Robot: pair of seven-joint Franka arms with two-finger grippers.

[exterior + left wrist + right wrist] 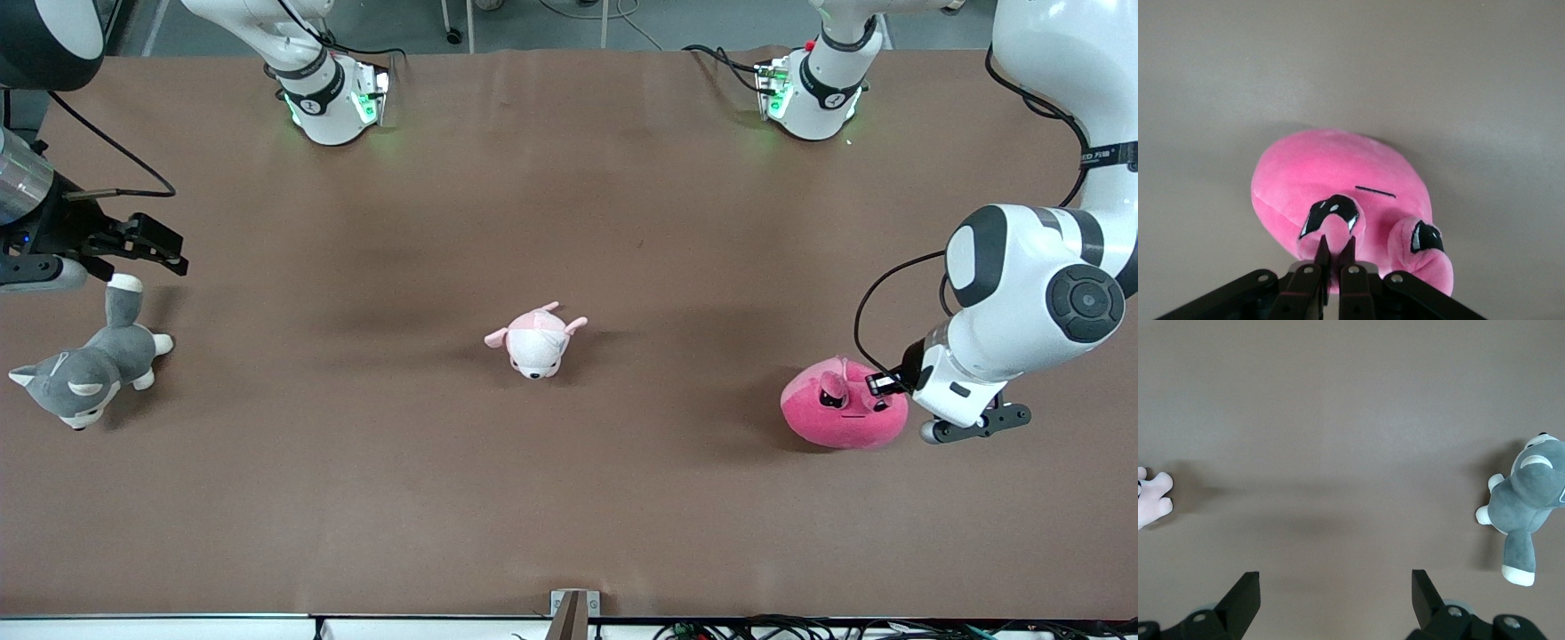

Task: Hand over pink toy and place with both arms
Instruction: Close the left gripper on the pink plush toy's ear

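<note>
The pink toy (836, 422), a round hot-pink plush with angry black eyes, lies on the brown table at the left arm's end. My left gripper (880, 384) is down at its top, on the side toward the left arm's end. In the left wrist view the left gripper (1335, 248) is shut, pinching a small pink ear of the toy (1331, 180) between its tips. My right gripper (160, 247) waits above the table at the right arm's end. It is open and empty in the right wrist view (1335, 587).
A grey-and-white husky plush (84, 373) lies near the right gripper, nearer the front camera; it also shows in the right wrist view (1528, 500). A small pale pink-and-white plush (536, 340) lies mid-table, with its edge in the right wrist view (1151, 497).
</note>
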